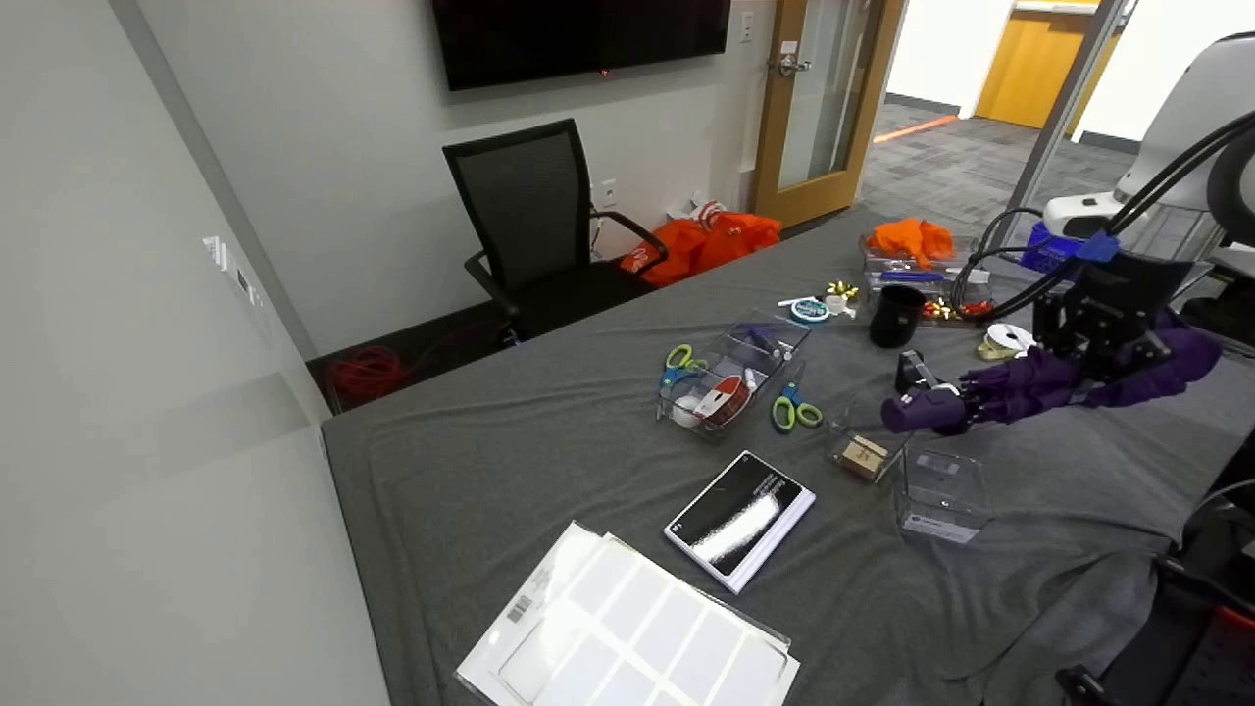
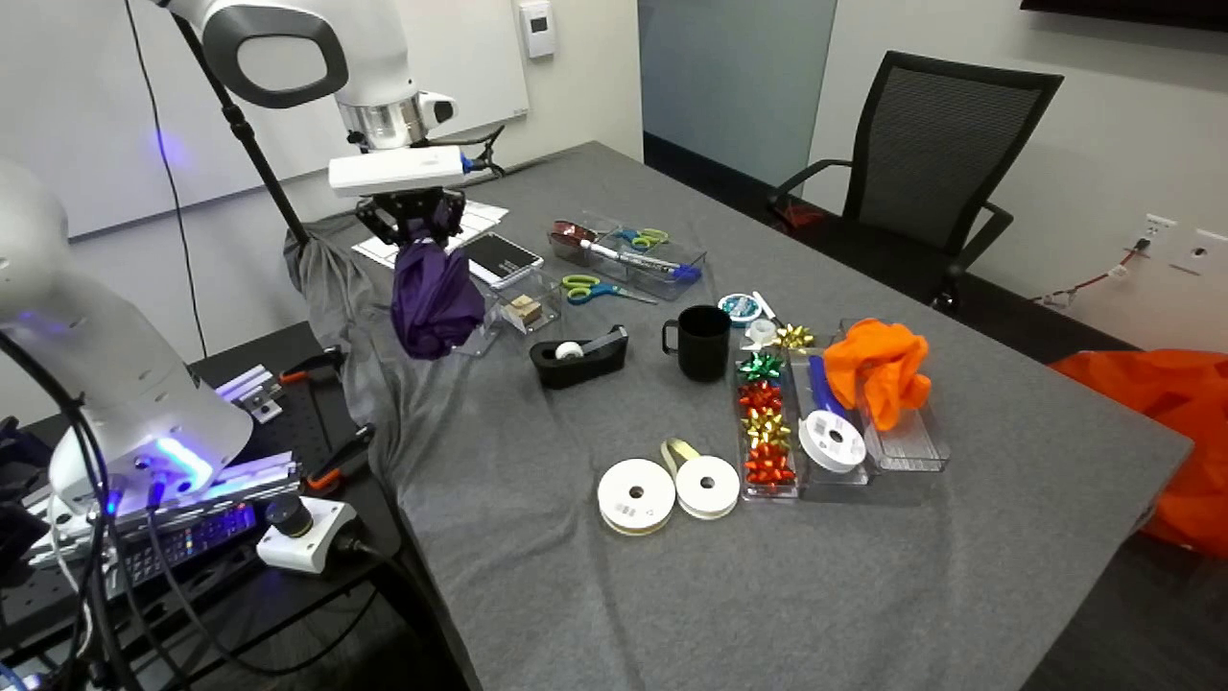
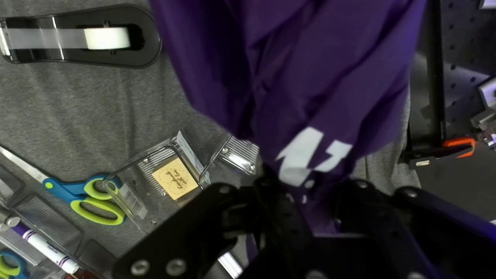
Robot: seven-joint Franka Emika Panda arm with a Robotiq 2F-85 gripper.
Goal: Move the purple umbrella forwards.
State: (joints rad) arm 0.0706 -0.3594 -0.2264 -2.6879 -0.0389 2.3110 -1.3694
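Gray cloth-covered bench (image 2: pixel 825 595), bearing a black tape dispenser (image 2: pixel 590 365). White robot arm (image 2: pixel 374 58), extending at a level above the dispenser. Mesh-backed office chair (image 1: pixel 520 196), well apart from the dispenser, beyond the bench's edge. Purple umbrella (image 1: pixel 1029 385), furled in loose folds, suspended above the bench near the dispenser; in an exterior view its rounded end partly hides the dispenser, and the wrist view shows pale lettering (image 3: pixel 298 155) on the fabric. White label sheets (image 1: pixel 637 628), well apart from the dispenser. Long clear tray (image 1: pixel 724 365) with marker pens (image 2: pixel 628 257), apart from the dispenser. Orange cloth (image 2: pixel 878 369), draped over a clear tray (image 2: pixel 909 451) well apart from the dispenser. Flat black-topped, white-sided item (image 1: pixel 735 520), book or box unclear, apart from the dispenser. Claw (image 3: pixel 304 190), clamped around the umbrella at a level above the dispenser, fabric projecting on both sides of the grip. Small clear bin (image 3: pixel 133 195), near the dispenser. Blue-and-green scissors (image 3: pixel 99 199), one pair, between the dispenser and the long tray. Black mug (image 2: pixel 705 345), upright beside the dispenser, a gap between them. Two white ribbon spools (image 2: pixel 636 513), apart from the dispenser. Green, red and gold gift bows (image 2: pixel 766 427), farther from the dispenser than the mug.
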